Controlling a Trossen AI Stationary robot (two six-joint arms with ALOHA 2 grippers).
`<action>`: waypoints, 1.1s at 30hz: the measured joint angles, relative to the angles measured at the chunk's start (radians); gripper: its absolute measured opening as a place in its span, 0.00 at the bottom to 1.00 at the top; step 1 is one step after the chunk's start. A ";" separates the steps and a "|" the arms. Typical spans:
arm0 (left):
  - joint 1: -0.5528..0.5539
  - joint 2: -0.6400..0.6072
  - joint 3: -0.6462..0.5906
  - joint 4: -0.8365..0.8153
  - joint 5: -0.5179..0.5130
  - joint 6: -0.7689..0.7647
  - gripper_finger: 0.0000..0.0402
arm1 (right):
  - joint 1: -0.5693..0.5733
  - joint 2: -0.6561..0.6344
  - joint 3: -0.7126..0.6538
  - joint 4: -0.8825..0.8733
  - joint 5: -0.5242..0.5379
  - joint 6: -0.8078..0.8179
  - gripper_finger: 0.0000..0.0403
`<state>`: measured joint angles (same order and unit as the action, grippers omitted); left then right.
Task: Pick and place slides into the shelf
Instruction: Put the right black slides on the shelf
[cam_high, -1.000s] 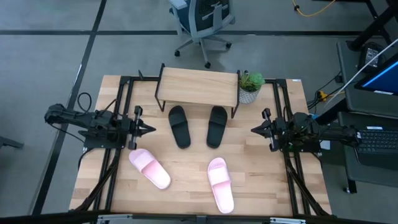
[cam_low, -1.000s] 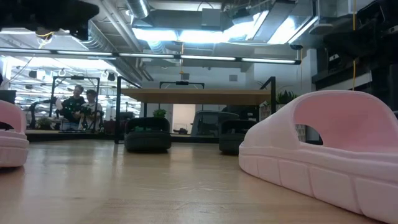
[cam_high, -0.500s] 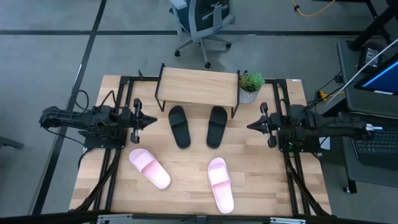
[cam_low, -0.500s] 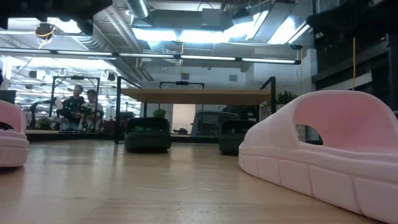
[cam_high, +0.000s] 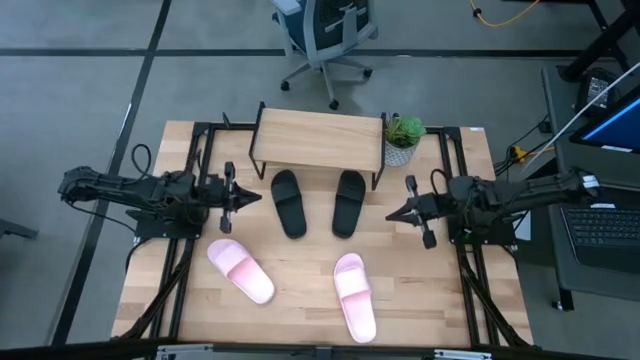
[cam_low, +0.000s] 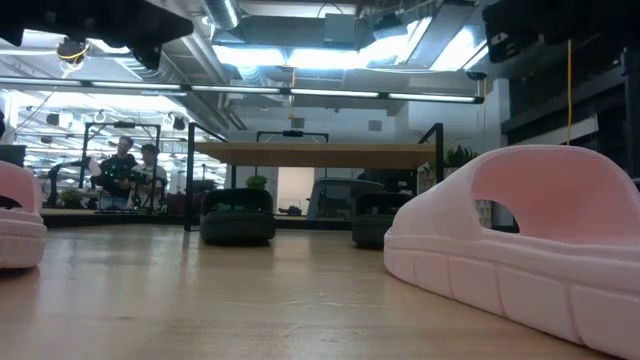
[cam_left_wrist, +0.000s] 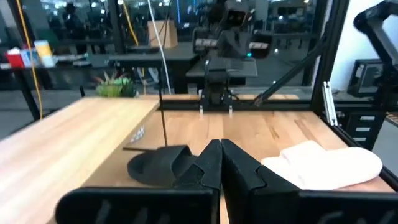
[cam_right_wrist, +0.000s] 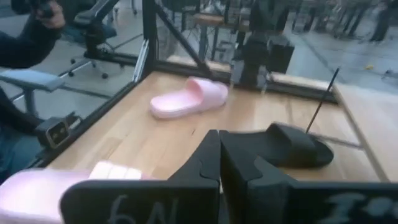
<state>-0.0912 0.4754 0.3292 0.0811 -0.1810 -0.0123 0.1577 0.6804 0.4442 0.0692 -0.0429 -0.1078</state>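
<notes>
At the far edge of the wooden table (cam_high: 300, 290), just behind the two black slides, stands the shelf (cam_high: 316, 140), its light plank top bare and its thin black legs planted either side. The left black slide (cam_high: 289, 203) and the right black slide (cam_high: 349, 202) lie side by side on the tabletop just in front of the shelf, toes pointing toward it and angled slightly apart. Nearer to me, the left pink slide (cam_high: 240, 270) lies slantwise on the left half of the table, and the right pink slide (cam_high: 354, 296) lies close to the near edge, right of centre. A small potted plant (cam_high: 401, 139) sits just beside the shelf's right end.

The left gripper (cam_high: 247, 196) hangs over the table's left side, tips pointed toward the black pair, its fingers pressed together with nothing between them. The right gripper (cam_high: 397, 213) faces it from the right side, also closed tight and empty, near the right black slide but not touching it.

On the right gripper's housing, handwritten marks show in white; they look like "6N", though I can't read them surely. People (cam_low: 130, 168) sit far off in the room beyond, and an office chair (cam_high: 325, 35) stands on the floor behind the table.
</notes>
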 joint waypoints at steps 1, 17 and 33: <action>-0.007 0.013 0.000 0.005 -0.008 -0.005 0.00 | 0.020 0.011 0.000 0.009 0.026 0.000 0.00; -0.143 0.186 0.000 0.141 -0.225 -0.012 0.00 | 0.152 0.201 0.099 0.033 0.259 -0.002 0.00; -0.185 0.363 0.000 0.163 -0.227 0.015 0.00 | 0.169 0.556 0.366 -0.210 0.481 -0.004 0.01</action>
<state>-0.2764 0.8385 0.3294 0.2436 -0.4084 0.0023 0.3264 1.2363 0.8105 -0.1412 0.4383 -0.1115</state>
